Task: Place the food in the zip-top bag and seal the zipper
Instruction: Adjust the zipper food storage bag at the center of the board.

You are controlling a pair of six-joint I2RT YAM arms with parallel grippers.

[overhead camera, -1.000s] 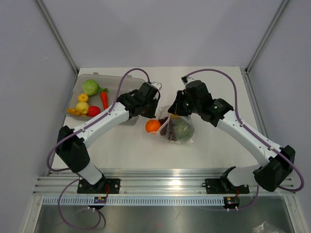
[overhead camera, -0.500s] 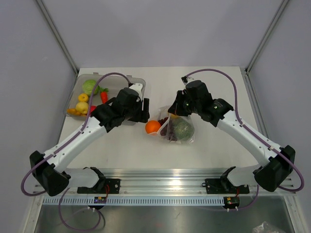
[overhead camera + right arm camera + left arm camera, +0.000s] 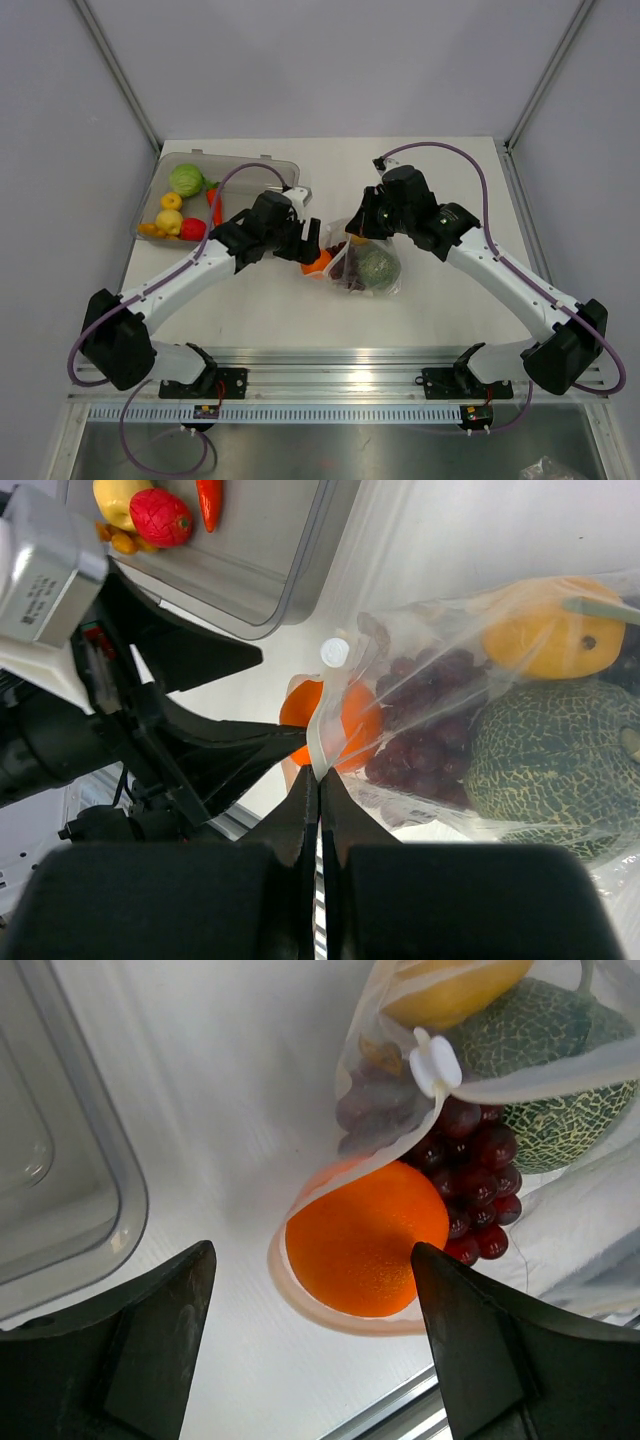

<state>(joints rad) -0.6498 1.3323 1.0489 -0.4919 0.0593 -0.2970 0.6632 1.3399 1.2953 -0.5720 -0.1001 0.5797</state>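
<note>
The zip-top bag (image 3: 368, 265) lies mid-table, holding dark grapes (image 3: 420, 735), a netted green melon (image 3: 555, 755) and a yellow-orange fruit (image 3: 545, 640). An orange (image 3: 317, 262) sits in the bag's mouth, partly under its edge. My right gripper (image 3: 320, 775) is shut on the zipper (image 3: 322, 742) strip, lifting that lip; it shows in the top view too, right gripper (image 3: 352, 232). My left gripper (image 3: 312, 1250) is open, its fingers either side of the orange (image 3: 365, 1240) without touching it. A white slider tab (image 3: 435, 1063) sits on the zipper.
A grey translucent tray (image 3: 245, 165) stands at the back left with a green cabbage (image 3: 186, 180), a carrot (image 3: 213, 198), yellow pieces (image 3: 170, 202) and a red piece (image 3: 192, 228). The metal rail (image 3: 330, 385) runs along the near edge.
My left gripper has opened and shifted slightly, down by the orange at the bag's mouth. The right gripper, bag and food have stayed put.
</note>
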